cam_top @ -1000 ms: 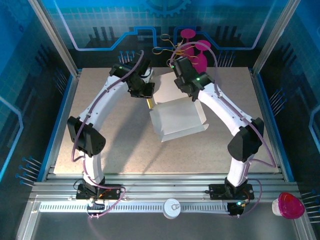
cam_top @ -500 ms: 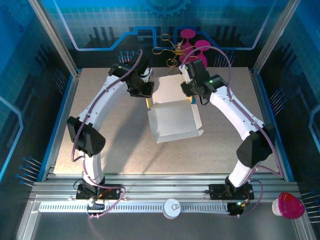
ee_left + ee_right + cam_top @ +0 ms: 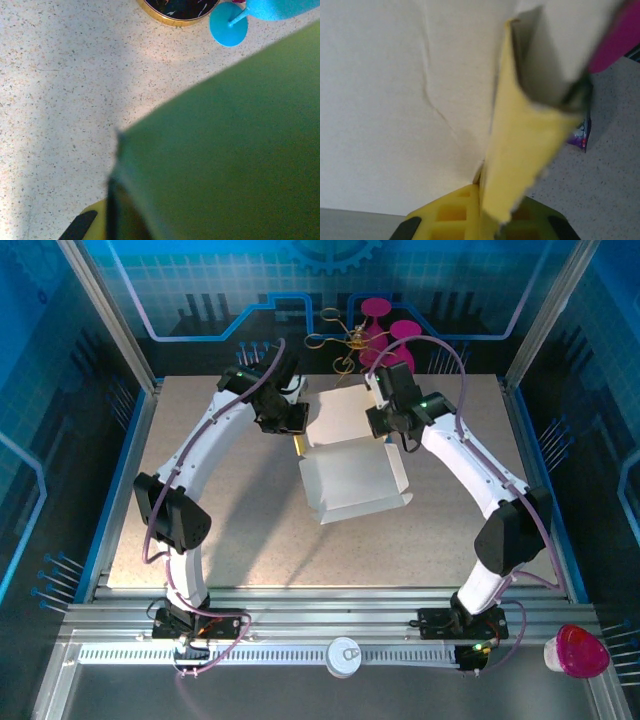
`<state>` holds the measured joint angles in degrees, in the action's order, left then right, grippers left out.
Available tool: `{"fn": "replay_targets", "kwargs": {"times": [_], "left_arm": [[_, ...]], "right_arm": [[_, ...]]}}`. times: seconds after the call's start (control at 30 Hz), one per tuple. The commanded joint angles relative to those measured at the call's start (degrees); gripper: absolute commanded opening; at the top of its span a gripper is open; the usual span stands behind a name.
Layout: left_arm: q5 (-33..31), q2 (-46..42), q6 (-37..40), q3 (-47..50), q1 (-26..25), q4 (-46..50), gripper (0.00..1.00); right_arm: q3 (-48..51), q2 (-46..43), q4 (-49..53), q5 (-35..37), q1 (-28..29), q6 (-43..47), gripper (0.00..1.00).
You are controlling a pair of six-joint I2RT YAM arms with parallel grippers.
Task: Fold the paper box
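**Two claws closed on one half-folded paper box at mid-table**

Top view, left to right. One speckled table [image 3: 230, 520] carries two white arms. The left arm [image 3: 200, 455] arches inward, and its left claw [image 3: 296, 435] meets the rear left corner of the single paper box [image 3: 352, 480]. The box lies open near the table's centre, white inside upward. It has one broad panel towards the back and one tray-like part with raised walls towards the front. The right claw [image 3: 385, 435] sits at the rear right edge of the box, on the end of the right arm [image 3: 470, 470].

Both claws are closed. The left one is clamped on the yellow-outside wall that rises close before its wrist camera. The right one is pinched on an upright yellow flap, with the white panel to that flap's left.

Surroundings:
- One gold wire ornament [image 3: 335, 340] stands behind the box, beyond the table's back edge.
- Two pink stemmed glasses [image 3: 378, 308] can be counted beside it; the right arm overlaps that cluster.
- One white round cap [image 3: 345, 655] and one pink-topped cup [image 3: 578, 650] sit on the near rail.
- In the left wrist view, one gold-rimmed dark bowl [image 3: 177, 7] and one blue disc-shaped foot [image 3: 228, 24] lie past the box wall.
- In the right wrist view, one purple packet [image 3: 580, 137] lies on the table, partly hidden behind the flap.
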<state>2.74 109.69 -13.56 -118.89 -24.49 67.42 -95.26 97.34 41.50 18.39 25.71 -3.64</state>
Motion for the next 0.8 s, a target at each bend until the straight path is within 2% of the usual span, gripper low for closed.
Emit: {"fn": "replay_targets", "kwargs": {"times": [0.0, 0.13, 0.33, 0.57, 0.77], "left_arm": [[1.3, 0.1, -0.5, -2.5, 0.0, -1.0, 0.0], [-2.1, 0.4, -1.3, -2.9, -0.1, 0.4, 0.0], [-10.7, 1.3, -4.3, -3.2, -0.7, 1.8, 0.0], [-20.5, 2.2, -8.4, -3.6, -2.4, 3.1, 0.0], [-18.6, 1.0, -8.0, -1.0, -2.8, -0.8, 0.0]], "right_arm": [[-3.9, 0.9, 2.9, 6.8, 0.7, -0.8, 0.0], [-9.4, 4.0, 9.6, 17.8, 3.3, -3.9, 0.0], [-14.7, 6.4, 16.1, 27.0, 8.6, -10.6, 0.0], [-18.7, 8.3, 19.9, 27.1, 10.6, -15.0, 0.0], [-19.7, 8.6, 19.5, 23.4, 10.9, -14.2, 0.0]]}}
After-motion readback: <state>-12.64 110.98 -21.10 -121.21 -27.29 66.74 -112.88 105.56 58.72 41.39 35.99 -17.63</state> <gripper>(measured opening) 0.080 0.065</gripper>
